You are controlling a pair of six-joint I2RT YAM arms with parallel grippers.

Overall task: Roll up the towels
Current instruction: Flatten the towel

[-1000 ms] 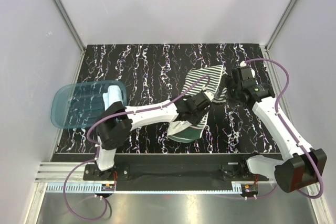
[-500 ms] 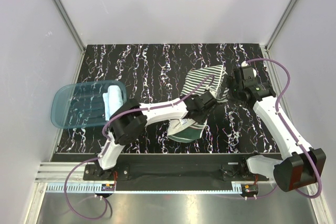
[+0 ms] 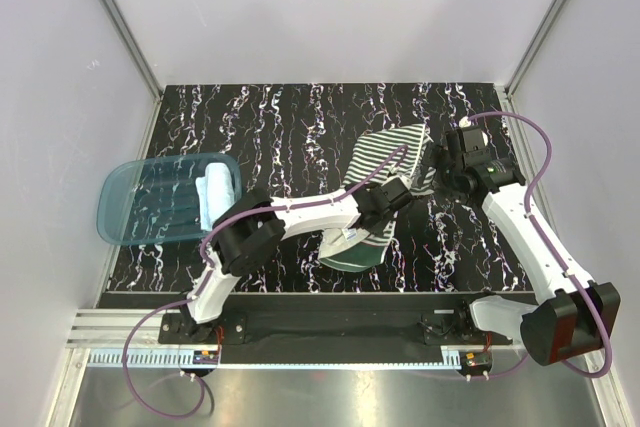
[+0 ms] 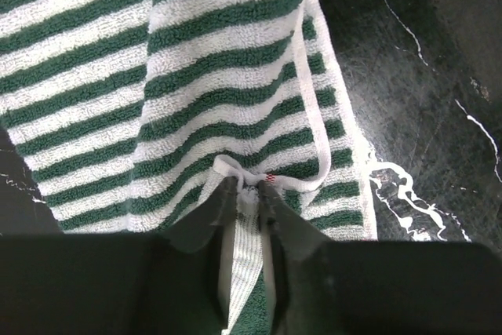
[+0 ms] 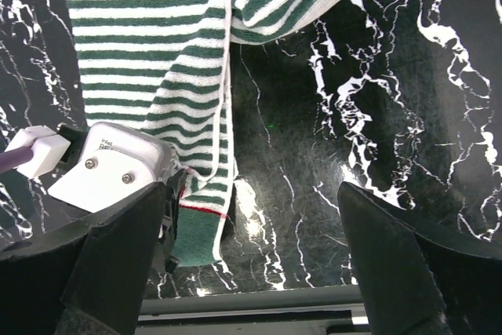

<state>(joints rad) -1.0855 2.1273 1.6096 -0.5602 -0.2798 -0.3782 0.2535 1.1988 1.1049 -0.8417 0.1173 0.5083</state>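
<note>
Our left gripper point(image 4: 247, 194) pinches a fold of the striped towel point(image 4: 220, 76), which lies centre-right on the table point(image 3: 280, 117). Our right gripper point(image 5: 252, 194) gapes wide by its right edge. The light blue towel point(image 3: 215, 190) sits in the tub point(image 3: 130, 209) at the left.

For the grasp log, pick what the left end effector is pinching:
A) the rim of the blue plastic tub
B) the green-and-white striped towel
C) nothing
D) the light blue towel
B: in the left wrist view, the left end effector pinches a bunched white edge of the green-and-white striped towel, while the light blue towel lies in the blue plastic tub.
</note>
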